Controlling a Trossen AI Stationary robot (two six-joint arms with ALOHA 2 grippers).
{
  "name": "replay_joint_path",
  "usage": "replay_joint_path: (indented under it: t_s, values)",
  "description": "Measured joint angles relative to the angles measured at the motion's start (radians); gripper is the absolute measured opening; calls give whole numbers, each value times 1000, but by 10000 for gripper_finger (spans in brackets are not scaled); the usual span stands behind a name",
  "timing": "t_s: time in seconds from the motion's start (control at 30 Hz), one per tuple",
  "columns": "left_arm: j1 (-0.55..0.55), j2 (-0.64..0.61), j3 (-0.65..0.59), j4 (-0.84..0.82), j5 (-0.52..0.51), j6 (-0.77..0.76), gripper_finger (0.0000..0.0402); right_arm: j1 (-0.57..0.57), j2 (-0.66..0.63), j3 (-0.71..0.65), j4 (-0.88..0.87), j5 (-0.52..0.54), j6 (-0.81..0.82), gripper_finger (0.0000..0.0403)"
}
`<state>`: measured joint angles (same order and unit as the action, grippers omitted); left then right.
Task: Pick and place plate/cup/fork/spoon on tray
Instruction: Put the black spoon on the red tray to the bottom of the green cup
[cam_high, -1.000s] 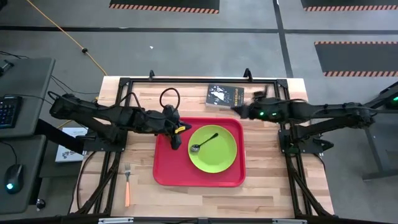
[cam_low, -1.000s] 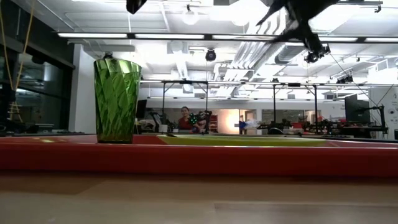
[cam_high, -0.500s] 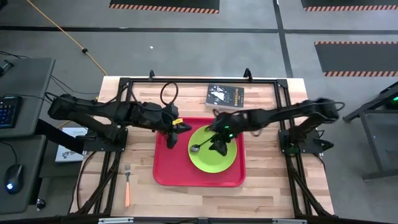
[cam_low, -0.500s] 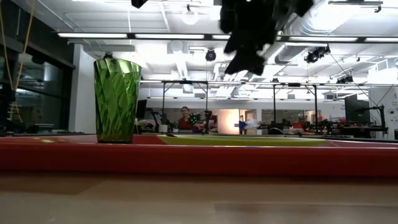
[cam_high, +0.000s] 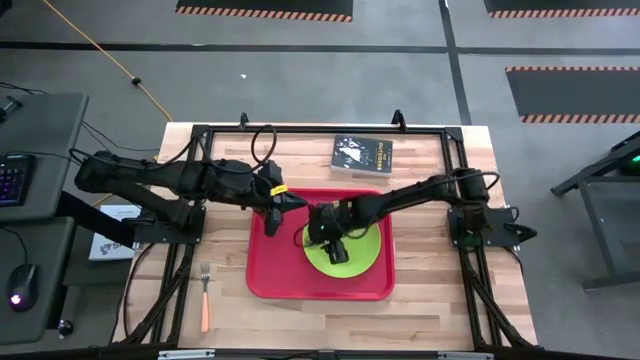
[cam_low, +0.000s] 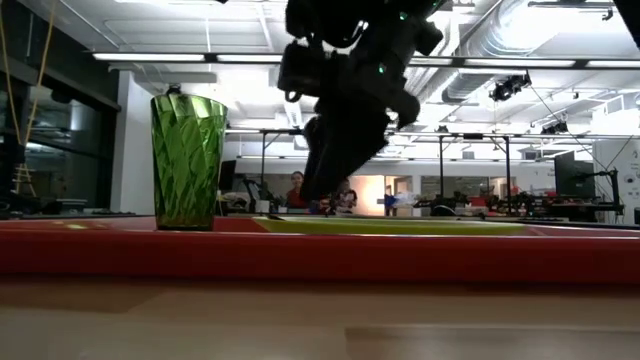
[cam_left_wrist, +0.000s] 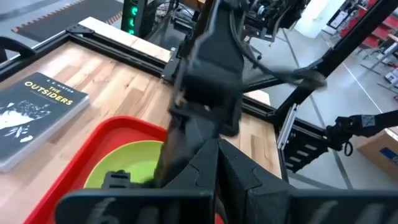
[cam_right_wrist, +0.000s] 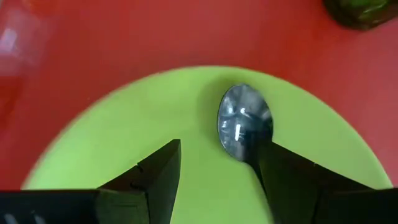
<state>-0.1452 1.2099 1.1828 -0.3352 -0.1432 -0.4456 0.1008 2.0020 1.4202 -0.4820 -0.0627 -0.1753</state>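
Note:
The red tray (cam_high: 266, 282) lies mid-table with the lime-green plate (cam_high: 366, 256) on it. The spoon lies on the plate, and its shiny bowl (cam_right_wrist: 244, 122) shows in the right wrist view. My right gripper (cam_right_wrist: 217, 177) is open just above the plate. The spoon's bowl lies between its fingers, close to one of them, and the handle is hidden under that finger. The green cup (cam_low: 188, 160) stands upright on the tray's left part. My left gripper (cam_high: 292, 204) hovers shut above the tray's far left part, near the cup. The orange-handled fork (cam_high: 204, 298) lies on the table left of the tray.
A dark book (cam_high: 362, 155) lies on the table beyond the tray's far edge. My right arm (cam_high: 420, 192) reaches across the tray from the right. Bare wood shows right of the tray and along the near edge. A person shows far back in the room in the low view.
My right arm has swung from the far right, near the book, toward the left and over the plate. It has come down until its open fingers stand about the spoon's bowl. The cup, plate and spoon have stayed in place.

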Motion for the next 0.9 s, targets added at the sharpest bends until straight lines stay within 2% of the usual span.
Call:
replay_joint_path:
  t_s: [0.13,0.3,0.57,0.9]
  values:
    - [0,0,0,7,-1,-14,0,34,32,4,34,73,-32,206]
    - [0,0,0,33,-1,-14,0,73,56,6,94,249,-20,205]
    - [1,0,0,63,-2,-6,0,92,97,6,109,276,30,172]
    - [1,0,-1,106,-2,-6,0,92,100,6,113,368,73,94]
